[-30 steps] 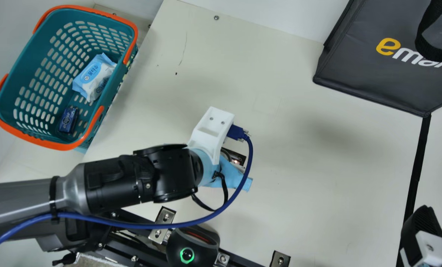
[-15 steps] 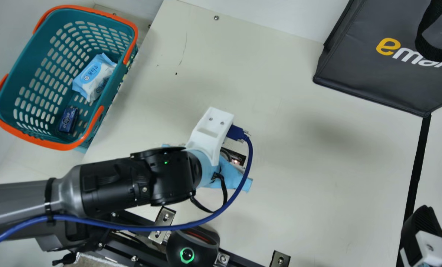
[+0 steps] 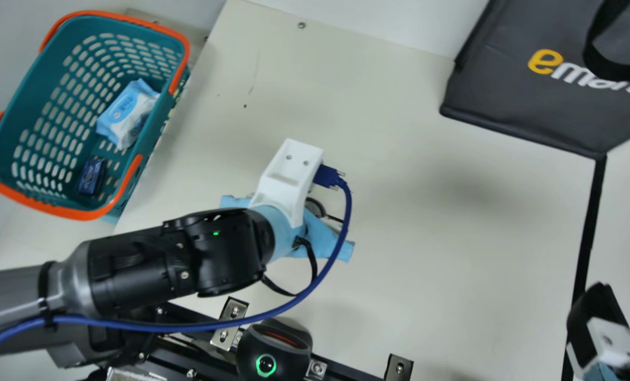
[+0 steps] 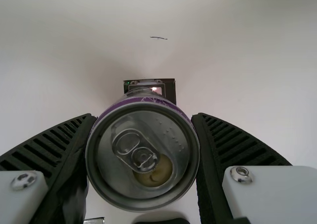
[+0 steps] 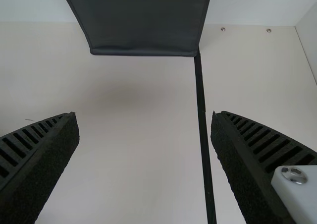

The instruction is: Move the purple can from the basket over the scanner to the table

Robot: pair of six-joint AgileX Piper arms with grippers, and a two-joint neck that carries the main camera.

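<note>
In the main view my left gripper (image 3: 288, 177), mostly hidden under its white mount and blue cover, hangs over the table's near left part. The left wrist view has the purple can (image 4: 142, 154) top-up between the ribbed fingers of this gripper (image 4: 143, 116), shut on its sides. Beyond the can is a small dark unit (image 4: 169, 90) with a light. A black scanner-like device (image 3: 272, 352) with a green ring stands at the table's near edge. My right gripper (image 3: 600, 323) is at the lower right; in its wrist view this gripper (image 5: 144, 116) stands open, nothing between its fingers.
The teal basket (image 3: 26, 100) at the far left holds a wipes pack (image 3: 127, 114) and a small blue box (image 3: 92, 175). A dark bag (image 3: 510, 95) stands at the far right, with a black strip (image 3: 590, 227) running from it. Pale tabletop (image 3: 426, 238) lies between the grippers.
The main camera has shifted slightly. Allowing for that, my left arm has moved a little toward the table's far side and to the left. My right gripper shows no clear move.
</note>
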